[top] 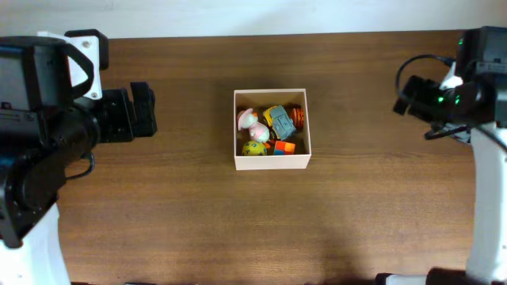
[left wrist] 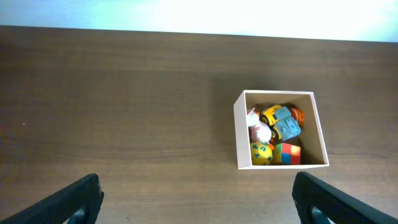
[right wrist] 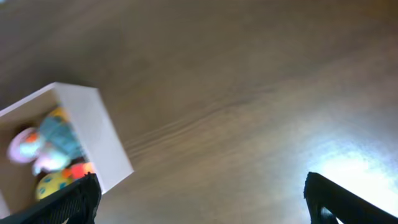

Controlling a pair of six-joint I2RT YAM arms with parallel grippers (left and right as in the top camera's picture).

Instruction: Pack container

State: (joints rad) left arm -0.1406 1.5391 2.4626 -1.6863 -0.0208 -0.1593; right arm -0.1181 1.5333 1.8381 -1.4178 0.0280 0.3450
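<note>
The worktop [top: 198, 229] is a dark brown wooden surface with a fine grain that runs from left to right in the overhead view. Its far edge shows as a straight line along the top of that view. One thing is seen lying directly on it: the container [top: 269, 163], a square box with thin white walls. It stands flat near the middle of the visible wood, with its sides roughly parallel to the far edge. Wood shows on all four sides of it. In the right wrist view a bright patch of glare lies on the wood at the lower right, well apart from the container.
</note>
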